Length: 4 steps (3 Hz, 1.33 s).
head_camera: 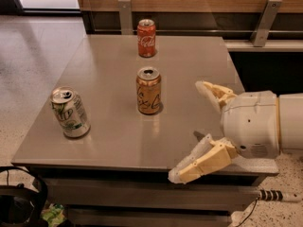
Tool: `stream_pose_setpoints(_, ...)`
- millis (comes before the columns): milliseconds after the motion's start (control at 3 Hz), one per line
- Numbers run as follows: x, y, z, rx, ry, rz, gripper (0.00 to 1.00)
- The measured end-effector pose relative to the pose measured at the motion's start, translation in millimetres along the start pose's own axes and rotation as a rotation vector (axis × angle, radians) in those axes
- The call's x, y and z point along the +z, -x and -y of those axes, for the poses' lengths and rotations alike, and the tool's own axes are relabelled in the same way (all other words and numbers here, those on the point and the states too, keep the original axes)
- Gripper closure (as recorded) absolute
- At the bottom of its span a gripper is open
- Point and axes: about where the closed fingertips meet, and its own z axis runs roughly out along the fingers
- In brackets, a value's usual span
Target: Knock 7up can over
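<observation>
**Gripper (186, 130) spread wide, 7up can (70, 112) upright**

Your gripper hung at the table's (109, 60) 4 o'clock edge, fingers released and grasping nothing, likely to offer a broad face for a shove. The 7up can stood at its 9 o'clock, well apart. The orange can (148, 91) sat at 11 o'clock, so you needed a low sweep.

Rounded white wrist (248, 124) bears cream-tan tool (184, 130) at table's (113, 141) right edge.

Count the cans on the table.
3: the 7up can at front left, the orange-gold can mid-table, the red Coca-Cola can at far edge. None looks hidden. The open pincer is at right.
</observation>
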Motion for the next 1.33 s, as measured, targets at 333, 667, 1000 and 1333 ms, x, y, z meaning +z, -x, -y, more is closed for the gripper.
stream_pose_setpoints(333,11.7,-2.5,-9.6,0.003,0.008,0.021,0.0)
stream_pose_setpoints(667,28.2,-9.9,-23.5,0.008,0.004,0.073,0.0)
stream_pose_setpoints(1000,52.5,-8.2,-33.5,-0.025,0.004,0.21,0.0)
stream_pose_setpoints(1333,73.2,-4.4,-39.6,-0.049,0.013,0.291,0.0)
